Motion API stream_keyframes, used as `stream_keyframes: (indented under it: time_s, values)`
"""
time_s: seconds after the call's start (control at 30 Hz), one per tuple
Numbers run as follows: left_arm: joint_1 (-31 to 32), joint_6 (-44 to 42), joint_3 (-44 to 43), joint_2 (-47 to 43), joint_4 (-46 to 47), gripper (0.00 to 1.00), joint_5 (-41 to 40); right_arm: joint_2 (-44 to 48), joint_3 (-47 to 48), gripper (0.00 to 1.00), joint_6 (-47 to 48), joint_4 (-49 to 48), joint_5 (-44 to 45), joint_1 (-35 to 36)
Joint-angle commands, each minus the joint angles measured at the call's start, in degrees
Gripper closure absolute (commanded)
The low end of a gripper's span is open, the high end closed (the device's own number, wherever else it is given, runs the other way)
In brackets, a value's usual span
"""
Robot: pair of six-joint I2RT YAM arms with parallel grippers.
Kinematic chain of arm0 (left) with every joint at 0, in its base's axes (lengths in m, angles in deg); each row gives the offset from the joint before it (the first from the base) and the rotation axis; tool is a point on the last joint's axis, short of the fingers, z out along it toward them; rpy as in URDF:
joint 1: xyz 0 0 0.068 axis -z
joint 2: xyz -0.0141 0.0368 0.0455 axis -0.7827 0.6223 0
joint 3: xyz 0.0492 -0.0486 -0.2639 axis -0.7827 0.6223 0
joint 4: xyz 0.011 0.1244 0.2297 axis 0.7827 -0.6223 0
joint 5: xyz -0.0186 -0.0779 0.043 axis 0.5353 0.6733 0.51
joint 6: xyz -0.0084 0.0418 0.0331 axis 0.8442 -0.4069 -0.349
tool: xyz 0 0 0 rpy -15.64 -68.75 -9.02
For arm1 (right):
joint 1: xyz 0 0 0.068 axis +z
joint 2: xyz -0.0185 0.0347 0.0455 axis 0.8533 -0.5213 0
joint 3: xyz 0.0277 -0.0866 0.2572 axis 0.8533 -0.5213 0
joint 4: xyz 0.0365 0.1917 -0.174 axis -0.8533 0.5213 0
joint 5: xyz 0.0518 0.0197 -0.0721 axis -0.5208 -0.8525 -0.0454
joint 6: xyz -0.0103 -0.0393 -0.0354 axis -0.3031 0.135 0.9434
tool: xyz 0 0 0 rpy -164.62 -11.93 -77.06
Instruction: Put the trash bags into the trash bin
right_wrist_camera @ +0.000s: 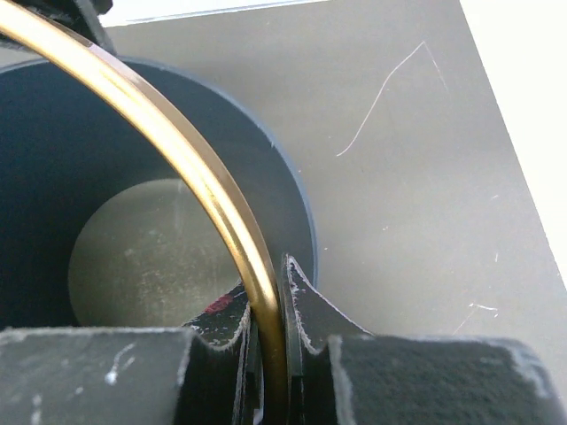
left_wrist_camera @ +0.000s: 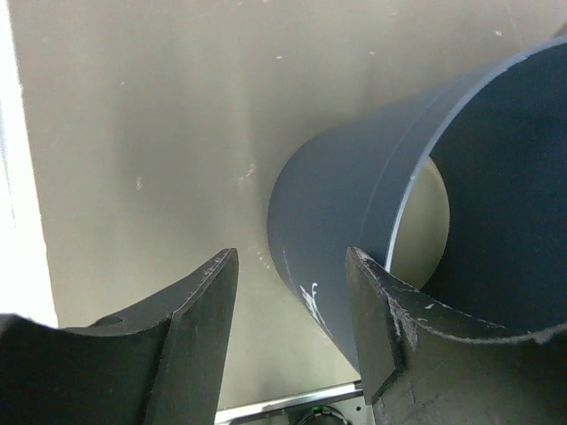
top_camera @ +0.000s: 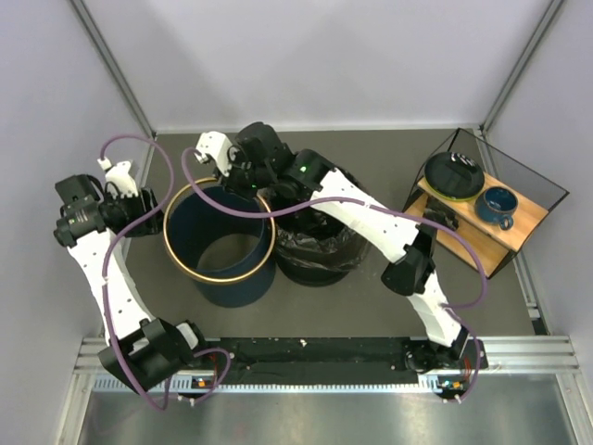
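The trash bin (top_camera: 227,269), dark navy with a gold rim, stands left of centre on the table. My right gripper (top_camera: 239,184) reaches over to its far rim; in the right wrist view the right gripper (right_wrist_camera: 268,310) is shut on the gold rim (right_wrist_camera: 177,142). A crumpled, glossy black trash bag (top_camera: 320,252) lines a second, black bin to the right of the navy one, partly under the right arm. My left gripper (top_camera: 153,221) hangs open just left of the bin. In the left wrist view the left gripper (left_wrist_camera: 292,261) holds nothing, with the trash bin's (left_wrist_camera: 354,195) outer wall just beyond its fingertips.
A wooden shelf (top_camera: 519,227) in a black wire frame stands at the right, carrying a black dish (top_camera: 454,174) and a blue cup (top_camera: 497,206). White walls enclose the table on three sides.
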Motion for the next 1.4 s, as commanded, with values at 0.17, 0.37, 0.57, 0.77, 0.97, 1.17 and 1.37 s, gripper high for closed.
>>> stream_keyframes:
  time_s: [0.17,0.37,0.57,0.77,0.97,1.17,1.37]
  values:
    - [-0.12,-8.57,3.88,-4.53,1.51,0.44,8.55,-5.39,4.82,1.0,3.77,-0.61,1.68,-0.21]
    - [-0.82,-5.58,4.93,-5.41,2.83,0.42,7.21,-6.27,3.06,0.92,6.24,-0.79,2.9,-0.47]
    - [-0.91,-6.72,6.78,-5.68,2.57,0.42,10.9,-6.71,2.8,0.81,5.8,-0.79,1.76,-0.56]
    - [-0.91,-7.16,6.87,-5.07,2.04,0.44,14.25,-8.82,3.94,0.7,5.89,-0.87,2.82,-0.91]
    - [-1.09,-8.3,7.22,-4.71,1.08,0.44,12.23,-8.56,4.99,0.64,5.62,-1.84,3.26,-1.09]
    - [-1.26,-8.48,7.57,-4.1,1.07,0.44,12.23,-4.61,4.47,0.68,5.88,-5.61,2.65,-1.09]
    - [-1.26,-8.22,6.96,-3.05,1.34,0.44,12.23,-3.81,4.38,0.69,7.03,-7.64,1.15,-0.74]
